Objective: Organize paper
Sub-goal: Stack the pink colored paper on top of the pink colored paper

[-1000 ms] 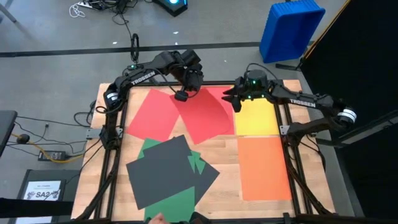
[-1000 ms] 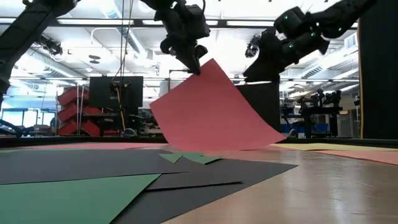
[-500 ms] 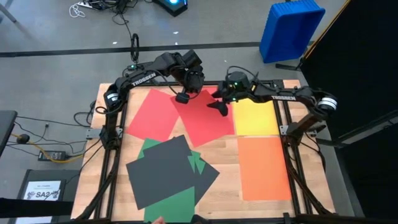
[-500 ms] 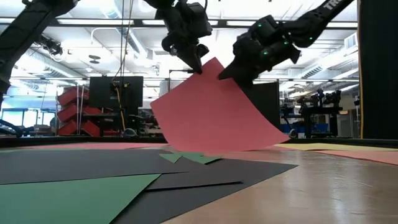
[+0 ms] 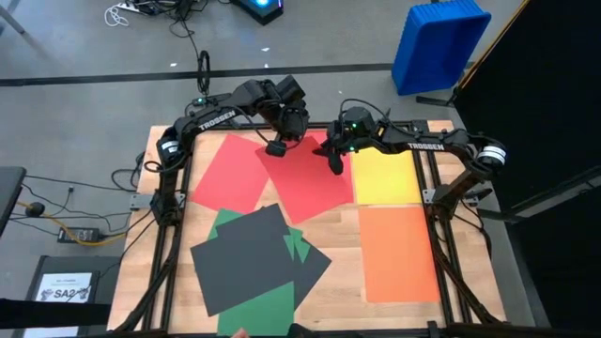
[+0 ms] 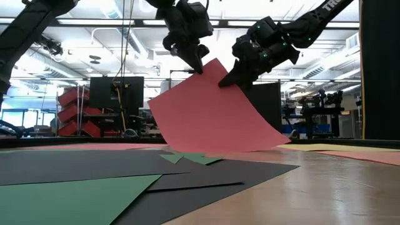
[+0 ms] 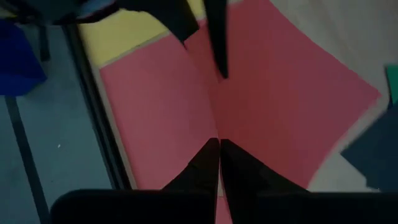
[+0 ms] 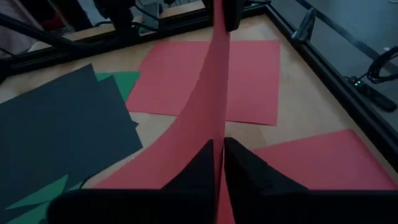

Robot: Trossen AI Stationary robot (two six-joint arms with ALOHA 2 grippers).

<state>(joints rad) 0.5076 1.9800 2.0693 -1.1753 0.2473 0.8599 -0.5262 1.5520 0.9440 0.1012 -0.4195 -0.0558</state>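
Fingers of both grippers are pinching one red sheet (image 5: 305, 178) at its raised far edge: the left gripper (image 5: 275, 147) is clamping the corner, and the right gripper (image 5: 335, 167) is closing on the same edge just beside it. In the low view this sheet (image 6: 209, 112) is hanging tilted from the two grips, its lower edge reaching down to the papers below it.

On the worktop (image 5: 338, 235), by size: black sheets (image 5: 249, 258) are lying fanned toward the near left corner, overlapping green sheets (image 5: 268, 305); an orange sheet (image 5: 398, 253) is lying flat along the right edge; a second red sheet (image 5: 230, 174) is lying flat near the far left corner; a yellow sheet (image 5: 387, 178) is lying near the far right corner, touching the orange one.
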